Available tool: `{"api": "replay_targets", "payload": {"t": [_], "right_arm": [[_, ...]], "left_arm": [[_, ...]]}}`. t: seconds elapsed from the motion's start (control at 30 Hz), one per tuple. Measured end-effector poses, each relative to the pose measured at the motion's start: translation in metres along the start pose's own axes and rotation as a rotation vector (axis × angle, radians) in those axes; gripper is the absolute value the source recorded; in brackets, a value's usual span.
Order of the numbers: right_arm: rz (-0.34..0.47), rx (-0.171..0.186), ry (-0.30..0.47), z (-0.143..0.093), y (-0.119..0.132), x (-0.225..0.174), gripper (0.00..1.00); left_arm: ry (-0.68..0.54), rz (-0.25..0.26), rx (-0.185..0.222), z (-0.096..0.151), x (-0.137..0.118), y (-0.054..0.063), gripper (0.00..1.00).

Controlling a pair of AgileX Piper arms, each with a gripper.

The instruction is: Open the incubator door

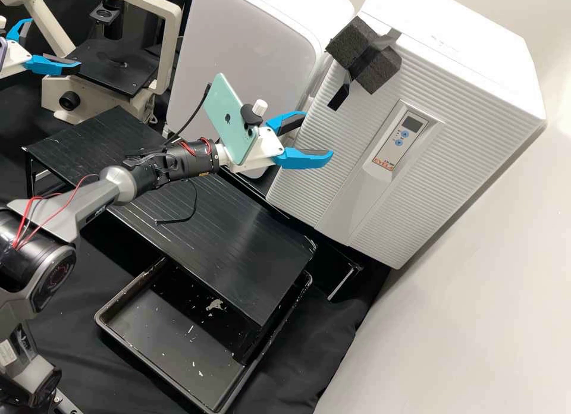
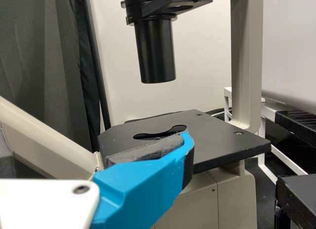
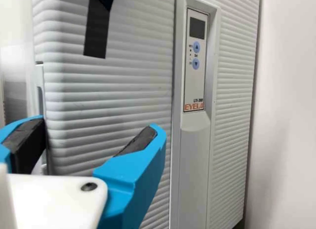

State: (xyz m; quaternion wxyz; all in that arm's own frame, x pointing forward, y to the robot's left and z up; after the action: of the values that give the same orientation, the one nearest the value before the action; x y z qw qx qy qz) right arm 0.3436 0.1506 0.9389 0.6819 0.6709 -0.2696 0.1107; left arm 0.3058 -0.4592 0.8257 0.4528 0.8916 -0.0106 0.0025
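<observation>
Two right fingers (image 1: pixel 300 159) stand open near the incubator (image 1: pixel 458 45), left fingers (image 1: pixel 47 64) open well apart; I judge its door (image 1: pixel 431 176) unopened.

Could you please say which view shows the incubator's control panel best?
The right wrist view: the control panel is large and nearly upright, its blue buttons distinct. The high view shows it smaller, slanted; the left wrist view faces a microscope.

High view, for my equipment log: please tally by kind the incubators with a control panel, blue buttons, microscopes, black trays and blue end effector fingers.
Incubator with a control panel: 1
Blue buttons: 2
Microscope: 1
Black tray: 1
Blue end effector fingers: 4
Total: 9
</observation>
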Motion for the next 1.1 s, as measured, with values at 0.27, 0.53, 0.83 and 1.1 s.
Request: {"api": "replay_targets", "payload": {"t": [0.27,0.53,0.83,1.1], "right_arm": [[-0.012,-0.01,0.013,-0.0012,-0.0012,0.0,0.0],[-0.024,-0.014,0.02,-0.0018,-0.0023,0.0,0.0],[-0.032,-0.018,0.023,-0.0016,-0.0033,-0.0002,0.0],[-0.031,-0.02,0.021,-0.0006,-0.0029,-0.0005,0.0]], "left_arm": [[0.0,0.0,0.0,0.0,0.0,0.0,1.0],[0.0,0.0,0.0,0.0,0.0,0.0,1.0],[0.0,0.0,0.0,0.0,0.0,0.0,1.0],[0.0,0.0,0.0,0.0,0.0,0.0,1.0]]}}
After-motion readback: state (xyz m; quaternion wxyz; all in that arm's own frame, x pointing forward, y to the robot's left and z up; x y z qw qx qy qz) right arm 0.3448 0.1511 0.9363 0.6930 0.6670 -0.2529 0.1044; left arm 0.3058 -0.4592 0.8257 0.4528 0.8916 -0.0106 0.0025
